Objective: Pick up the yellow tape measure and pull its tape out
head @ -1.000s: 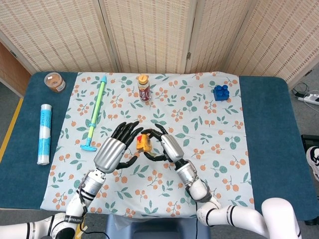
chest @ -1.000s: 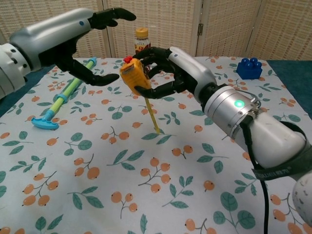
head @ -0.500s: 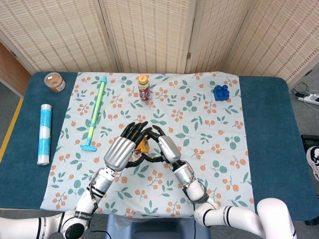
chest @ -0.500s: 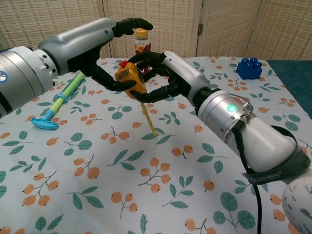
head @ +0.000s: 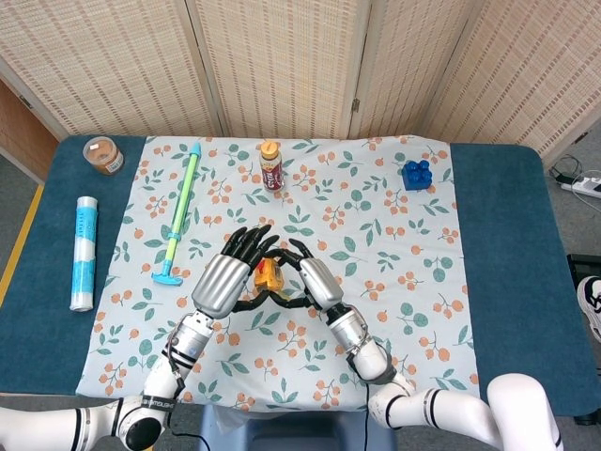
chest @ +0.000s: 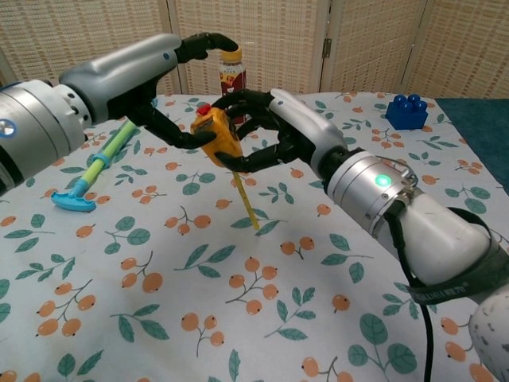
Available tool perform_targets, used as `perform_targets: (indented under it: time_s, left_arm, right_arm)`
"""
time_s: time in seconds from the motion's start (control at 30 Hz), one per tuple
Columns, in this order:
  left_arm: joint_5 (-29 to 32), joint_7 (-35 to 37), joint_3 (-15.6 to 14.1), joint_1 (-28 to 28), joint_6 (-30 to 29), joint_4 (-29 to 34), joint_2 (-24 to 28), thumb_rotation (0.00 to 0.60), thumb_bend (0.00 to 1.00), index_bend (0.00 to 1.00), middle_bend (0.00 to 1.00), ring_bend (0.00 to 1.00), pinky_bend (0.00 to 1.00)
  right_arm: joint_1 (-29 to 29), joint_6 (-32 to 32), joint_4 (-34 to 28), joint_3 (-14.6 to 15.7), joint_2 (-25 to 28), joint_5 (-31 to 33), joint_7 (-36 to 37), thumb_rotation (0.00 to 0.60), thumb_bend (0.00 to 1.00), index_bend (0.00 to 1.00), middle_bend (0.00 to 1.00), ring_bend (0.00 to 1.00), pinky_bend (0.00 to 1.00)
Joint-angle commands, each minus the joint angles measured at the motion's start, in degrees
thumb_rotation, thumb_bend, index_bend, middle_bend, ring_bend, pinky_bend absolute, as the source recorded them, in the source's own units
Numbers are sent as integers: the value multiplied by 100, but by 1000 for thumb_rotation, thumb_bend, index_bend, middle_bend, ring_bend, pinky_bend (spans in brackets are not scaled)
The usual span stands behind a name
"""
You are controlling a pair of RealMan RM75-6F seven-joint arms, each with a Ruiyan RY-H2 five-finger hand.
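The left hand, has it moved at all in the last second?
Yes. The left hand has closed in rightward on the tape measure held by the right hand, its fingertips now reaching toward the bottle behind.

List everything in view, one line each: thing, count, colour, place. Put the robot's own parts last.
tape measure: one, yellow with a red button, held up over the middle of the cloth, a strip of tape hanging from it.
bottle: one, dark red label and orange cap, upright at the far middle.
toy block: one, blue, far right of the cloth.
long pump-like tool: one, green and blue, lying on the left of the cloth.
roll: one, white and light blue, on the bare table left.
jar: one, brown, far left corner.
tablecloth: one, white with floral print.
table: one, dark blue.
right hand: grips the tape measure.
left hand: beside the tape measure; contact unclear.
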State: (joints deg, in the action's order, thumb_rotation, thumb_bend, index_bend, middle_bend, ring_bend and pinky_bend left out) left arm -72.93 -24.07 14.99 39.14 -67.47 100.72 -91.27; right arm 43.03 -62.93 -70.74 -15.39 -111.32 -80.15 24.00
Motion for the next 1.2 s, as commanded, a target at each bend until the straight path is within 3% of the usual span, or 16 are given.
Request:
perform_targets:
  time_s: [0.03, 0.13, 0.53, 1.03, 1.2]
  left_arm:
    - [-18, 45, -17, 4, -36, -45, -28, 600, 454, 93, 36, 9, 0]
    - [-26, 100, -37, 15, -47, -97, -55, 600, 521, 113, 36, 14, 0]
    - [-131, 339, -70, -26, -217, -223, -70, 600, 596, 180, 62, 39, 0]
    - [-191, 478, -131, -89, -302, -258, 28, 600, 601, 223, 74, 42, 0]
    - [-211, 441, -143, -106, -354, -319, 35, 600, 606, 304, 79, 46, 0]
  right_arm:
    - [-3, 21, -23, 4, 11, 20, -31, 600, 369, 523, 490, 342, 0]
    - [-5, 39, -60, 0, 14, 46, -76, 600, 369, 523, 489, 341, 0]
    - [-3, 105, -38, -35, -9, 159, -272, 600, 369, 523, 489, 341, 0]
    - [17, 189, 69, -63, -49, 231, -316, 600, 369, 523, 489, 341, 0]
    - [14, 191, 92, -86, -32, 244, -316, 600, 369, 523, 489, 341, 0]
